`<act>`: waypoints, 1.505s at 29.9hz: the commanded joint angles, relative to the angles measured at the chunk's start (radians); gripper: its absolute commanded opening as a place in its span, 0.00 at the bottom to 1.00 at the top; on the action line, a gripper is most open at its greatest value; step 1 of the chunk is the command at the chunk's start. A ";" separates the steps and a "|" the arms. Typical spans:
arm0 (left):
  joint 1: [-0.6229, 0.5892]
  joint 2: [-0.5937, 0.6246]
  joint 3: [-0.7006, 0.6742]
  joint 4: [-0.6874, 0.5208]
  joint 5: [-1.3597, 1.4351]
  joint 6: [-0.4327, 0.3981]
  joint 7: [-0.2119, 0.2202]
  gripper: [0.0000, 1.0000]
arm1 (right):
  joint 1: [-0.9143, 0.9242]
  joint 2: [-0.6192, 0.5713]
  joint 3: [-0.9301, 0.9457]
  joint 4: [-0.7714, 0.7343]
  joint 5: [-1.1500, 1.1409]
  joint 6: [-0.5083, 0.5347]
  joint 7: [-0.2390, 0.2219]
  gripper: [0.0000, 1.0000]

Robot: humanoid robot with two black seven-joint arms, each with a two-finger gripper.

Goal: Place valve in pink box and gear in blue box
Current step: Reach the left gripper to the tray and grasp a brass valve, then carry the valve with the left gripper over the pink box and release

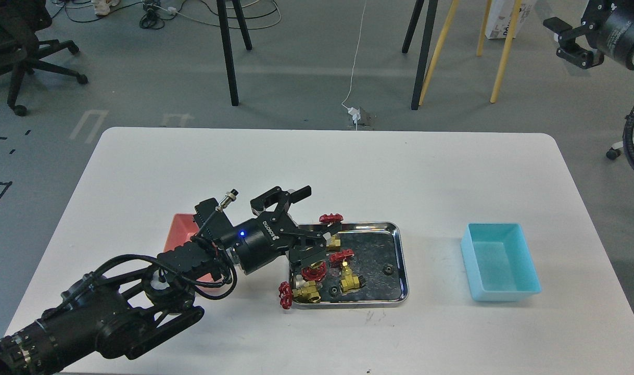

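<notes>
head view | four valves (350, 280) and three gears (387, 269) in steel tray (400, 250) | left gripper (302, 225) spread wide above tray's left edge | right gripper (569, 39) raised, released | pink box (181, 232) left, blue box (499, 260) right

Robotics lab/workshop, grey floor w/ tape marks (90, 125), loose cables (161, 13), tripod legs (228, 52), office chair (20, 47), white test table (348, 166)

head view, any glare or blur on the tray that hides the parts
Head view: the steel tray floor is dark with mottled reflections, so the black gear shows faintly; the valves stay sharp; the left gripper covers the tray's left edge.
</notes>
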 commanded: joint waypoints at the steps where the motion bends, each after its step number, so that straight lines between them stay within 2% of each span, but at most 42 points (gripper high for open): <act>1: 0.016 -0.039 0.001 0.081 0.000 -0.018 -0.001 0.99 | 0.000 0.001 0.000 0.002 0.000 0.000 0.000 0.99; 9: 0.029 -0.107 0.034 0.217 0.000 -0.020 -0.012 1.00 | 0.000 0.002 0.002 0.002 -0.025 0.000 0.000 0.99; 20: 0.056 -0.150 0.061 0.251 0.000 -0.026 -0.011 0.98 | 0.000 0.005 0.000 -0.004 -0.026 0.000 0.000 0.99; 23: 0.056 -0.150 0.061 0.251 0.000 -0.026 0.000 0.90 | 0.000 0.007 0.000 -0.006 -0.026 0.000 0.000 0.99; 25: 0.052 -0.142 0.062 0.253 0.000 -0.026 0.008 0.81 | 0.002 0.008 0.000 -0.006 -0.026 -0.001 0.000 0.99; 27: 0.052 -0.139 0.064 0.253 0.000 -0.032 0.040 0.71 | 0.006 0.007 -0.001 -0.006 -0.026 -0.001 0.000 0.99; 28: 0.051 -0.138 0.068 0.253 0.000 -0.041 0.048 0.63 | 0.008 0.007 -0.001 -0.006 -0.026 -0.001 0.000 0.99; 30: 0.049 -0.136 0.070 0.253 0.000 -0.064 0.045 0.54 | 0.009 0.007 -0.001 -0.006 -0.026 -0.001 0.000 0.99; 32: 0.049 -0.133 0.070 0.251 0.000 -0.072 0.043 0.38 | 0.009 0.008 -0.001 -0.008 -0.026 -0.001 0.000 0.99; 34: 0.051 -0.133 0.070 0.251 0.000 -0.072 0.043 0.29 | 0.009 0.008 -0.001 -0.008 -0.026 -0.001 0.000 0.99; 40: 0.051 -0.124 0.058 0.221 0.000 -0.072 0.048 0.24 | 0.006 0.011 -0.003 -0.041 -0.042 -0.001 0.002 0.99; 45: 0.026 -0.035 0.027 0.077 0.000 -0.075 0.054 0.24 | 0.003 0.022 -0.008 -0.064 -0.043 0.000 0.002 0.99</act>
